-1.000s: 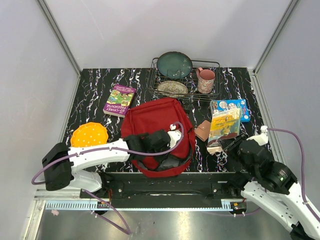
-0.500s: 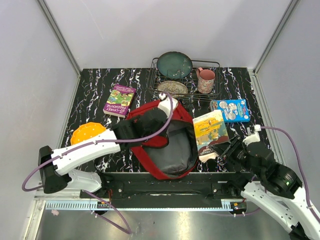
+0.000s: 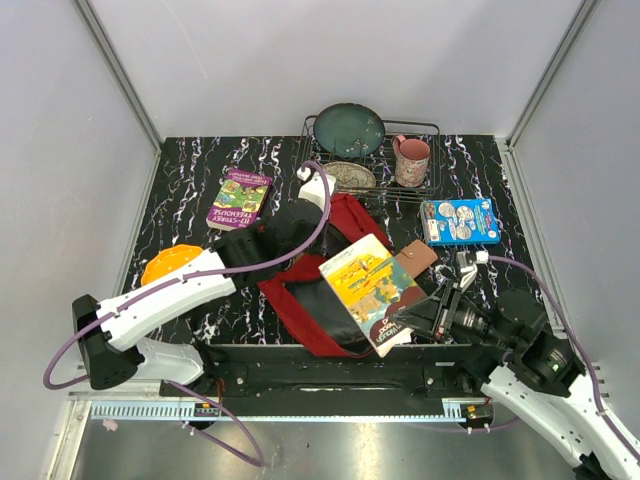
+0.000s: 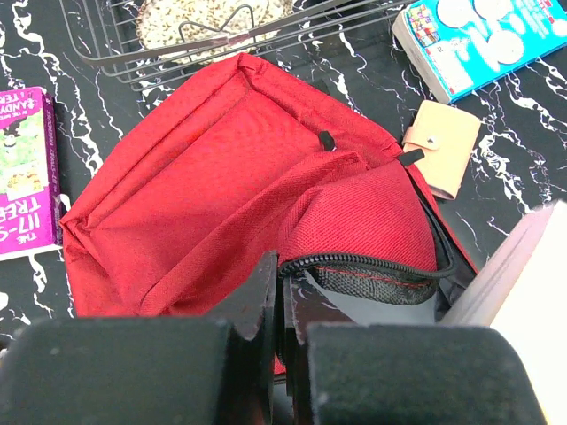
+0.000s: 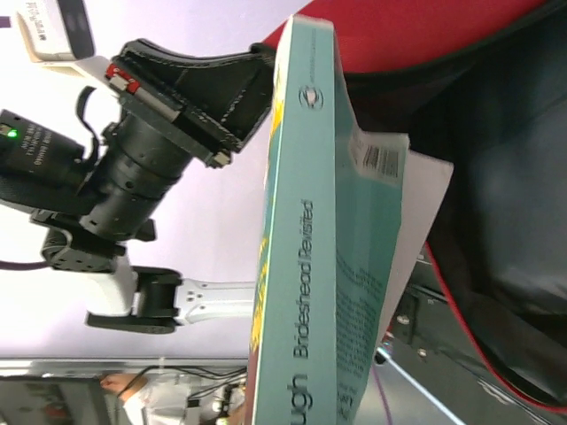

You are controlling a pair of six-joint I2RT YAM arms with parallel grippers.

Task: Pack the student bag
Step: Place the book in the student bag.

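The red student bag (image 3: 290,285) lies in the middle near the front edge, its mouth open with a dark grey inside. My left gripper (image 3: 298,240) is shut on the bag's black zipper edge (image 4: 354,266) and holds that flap up. The bag's red fabric (image 4: 204,195) fills the middle of the left wrist view. My right gripper (image 3: 420,318) is shut on a yellow and teal book (image 3: 372,288) and holds it tilted over the bag's open mouth. In the right wrist view the book's teal spine (image 5: 310,266) hides the fingers, with the bag's dark inside (image 5: 505,177) behind it.
A tan wallet (image 3: 413,258) lies right of the bag, with a blue box (image 3: 459,219) behind it. A wire rack (image 3: 432,128) at the back holds two plates and a pink mug (image 3: 411,160). A purple book (image 3: 240,199) and an orange disc (image 3: 165,265) lie to the left.
My left gripper has pulled the bag's flap up and back toward the rack, opening its mouth. My right gripper has carried the book left from beside the bag to over the opening.
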